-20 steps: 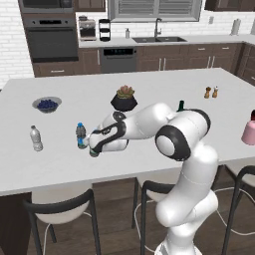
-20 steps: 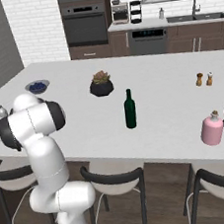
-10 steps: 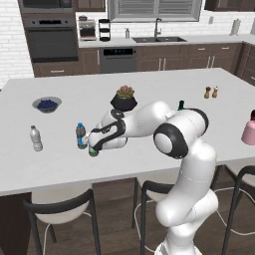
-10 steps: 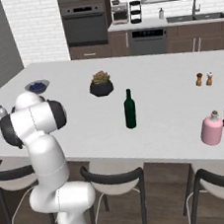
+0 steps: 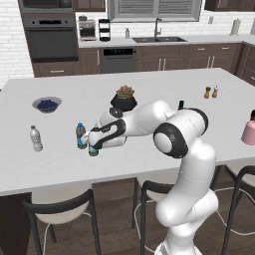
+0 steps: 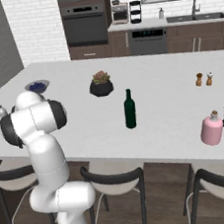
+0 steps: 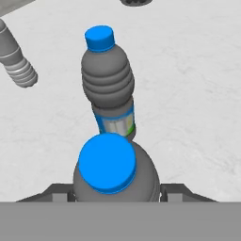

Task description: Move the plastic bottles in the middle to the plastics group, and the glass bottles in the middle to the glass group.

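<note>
Compared with half a second ago, the white arm has hardly moved over the white counter (image 5: 149, 149), and the gripper (image 5: 92, 144) stands no closer to the pale clear bottle with greyish-white label (image 5: 35, 138). The other things on the counter lie as before.

The small clear plastic bottle with blue cap (image 7: 113, 175) sits between the jaws; in the hand view its cap lies just above the two dark finger tips, one on each side of the bottle's shoulders. The jaws seem open around it, and in the left base view the bottle (image 5: 92, 148) stands upright with its foot at the counter. I cannot tell if it is touching the surface.

Just beyond the jaws stands a second clear bottle with blue cap and blue label (image 7: 107, 84), very near the first one, perhaps touching. The pale bottle (image 7: 15, 55) lies further away, to the upper left of the jaws.

The slim dark-green glass bottle (image 6: 129, 109) and the squat pale-pink bottle (image 6: 211, 128) stand well apart from the jaws.
</note>
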Tool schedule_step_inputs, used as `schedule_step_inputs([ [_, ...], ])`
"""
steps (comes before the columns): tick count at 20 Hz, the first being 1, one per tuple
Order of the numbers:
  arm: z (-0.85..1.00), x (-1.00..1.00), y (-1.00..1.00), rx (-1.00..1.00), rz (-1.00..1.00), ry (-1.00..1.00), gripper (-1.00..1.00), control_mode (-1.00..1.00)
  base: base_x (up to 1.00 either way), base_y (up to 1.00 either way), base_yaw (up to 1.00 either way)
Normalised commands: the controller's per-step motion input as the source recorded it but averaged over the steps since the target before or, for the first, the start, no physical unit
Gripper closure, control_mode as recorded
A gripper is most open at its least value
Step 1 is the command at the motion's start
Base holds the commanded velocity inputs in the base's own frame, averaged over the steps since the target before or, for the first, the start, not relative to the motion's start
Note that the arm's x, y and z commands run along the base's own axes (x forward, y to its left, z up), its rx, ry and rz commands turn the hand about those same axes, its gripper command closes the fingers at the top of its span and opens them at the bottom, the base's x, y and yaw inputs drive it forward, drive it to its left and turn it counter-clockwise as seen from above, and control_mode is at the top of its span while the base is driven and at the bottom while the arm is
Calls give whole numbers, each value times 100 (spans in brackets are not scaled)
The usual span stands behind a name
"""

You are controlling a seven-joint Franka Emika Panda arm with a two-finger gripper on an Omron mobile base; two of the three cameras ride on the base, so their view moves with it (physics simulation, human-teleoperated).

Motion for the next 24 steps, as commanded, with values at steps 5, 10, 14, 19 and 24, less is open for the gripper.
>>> schedule_step_inputs([
  [5,7,0,0,1,0,0,-100,-100,0,0,0],
  [10,47,0,0,2,0,-1,-100,-100,0,0,0],
  [14,66,-13,0,2,0,-1,-100,-100,0,0,0],
  [19,45,-35,-30,0,-20,2,-100,-100,0,0,0],
  [24,26,-48,-65,6,-32,6,-100,-100,0,0,0],
])
